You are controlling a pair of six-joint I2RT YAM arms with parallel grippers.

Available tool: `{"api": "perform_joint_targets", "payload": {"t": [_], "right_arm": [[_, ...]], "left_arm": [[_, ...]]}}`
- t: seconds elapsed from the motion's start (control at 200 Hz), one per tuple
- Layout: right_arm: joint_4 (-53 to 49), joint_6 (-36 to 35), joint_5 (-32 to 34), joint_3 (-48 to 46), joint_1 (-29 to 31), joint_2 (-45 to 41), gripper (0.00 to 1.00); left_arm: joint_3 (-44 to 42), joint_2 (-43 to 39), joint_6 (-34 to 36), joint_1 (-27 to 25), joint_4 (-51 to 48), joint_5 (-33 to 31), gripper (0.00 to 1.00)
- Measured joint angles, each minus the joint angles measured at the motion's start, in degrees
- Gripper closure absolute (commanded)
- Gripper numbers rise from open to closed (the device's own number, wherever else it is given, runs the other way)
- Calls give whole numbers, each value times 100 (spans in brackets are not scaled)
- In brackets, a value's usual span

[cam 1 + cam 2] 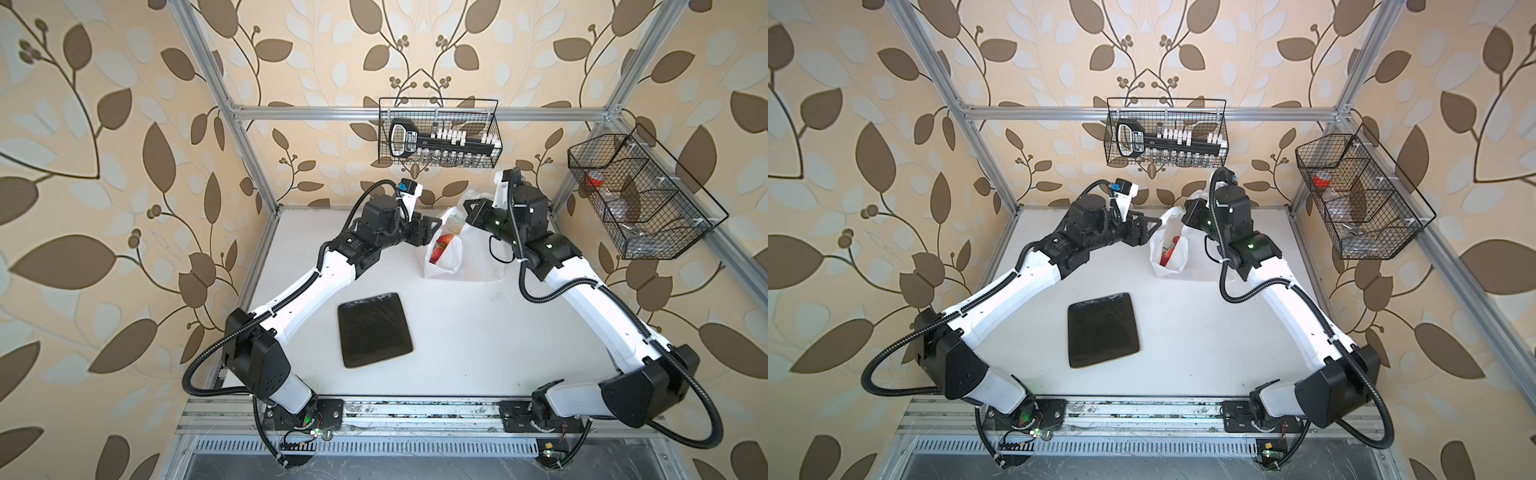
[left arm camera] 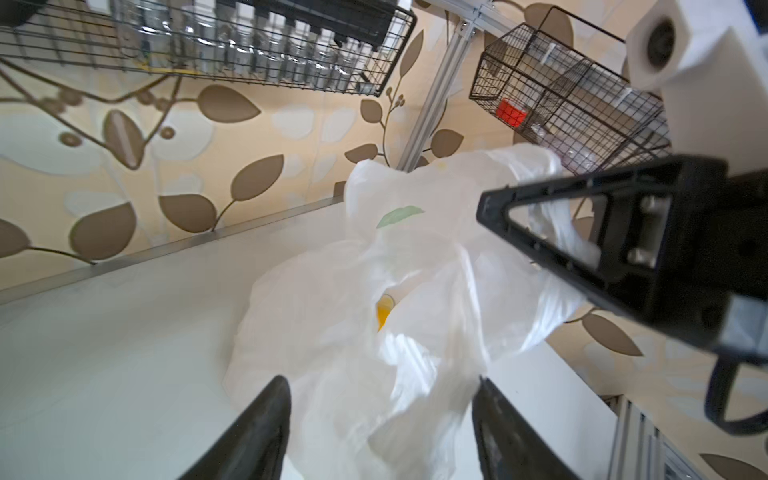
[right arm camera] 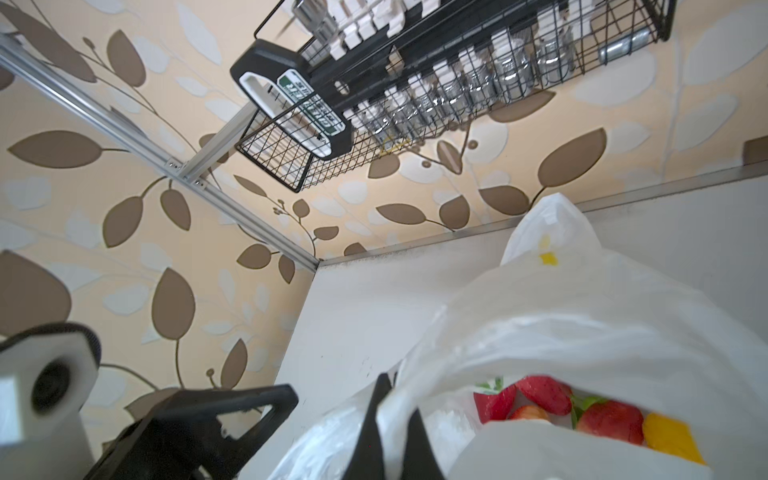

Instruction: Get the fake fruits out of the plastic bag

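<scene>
At the back, plastic bag just beside spread left pincer, right pincer pinching its rim

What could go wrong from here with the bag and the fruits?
1. The right gripper is shut on thin film beside the opening of the bag. A hard pull might tear it or drag the whole bag over, spilling the fruits.
2. The left gripper is open with film lying between its fingers. Closing now would likely pinch bag, not fruit.
3. Both grippers sit close together at the bag, so they could collide.
</scene>
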Motion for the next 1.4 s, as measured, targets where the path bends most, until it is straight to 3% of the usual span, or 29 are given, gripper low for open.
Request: {"api": "perform_joint_targets", "payload": {"t": [0.175, 0.28, 0.46, 0.665, 0.855, 0.99, 1.2, 1.399], "right_arm": [[33, 0, -103, -516, 20, -590, 100], [-4, 0, -90, -743, 20, -815, 100], [-140, -2, 39, -1088, 20, -1161, 100], [-457, -48, 415, -1696, 20, -1851, 100], [-693, -304, 1145, -2916, 20, -2726, 100], [-417, -627, 1502, -3047, 17, -2559, 100], [837, -1445, 1556, -1687, -76, -994, 100], [2009, -2218, 1204, -407, -538, 184, 100]], "left_arm": [[820, 476, 616, -122, -896, 275, 21], [1300, 887, 901, -219, -1364, 289, 26], [1952, 1493, 1375, -306, -2083, 101, 57], [1836, 1488, 1633, -328, -2411, -249, 100], [1088, 1088, 1305, -275, -2079, -627, 100], [905, 968, 575, -28, -1585, -605, 100], [1145, 1121, -732, 675, -789, -570, 100], [1867, 1674, -1384, 966, -269, -581, 100]]}}
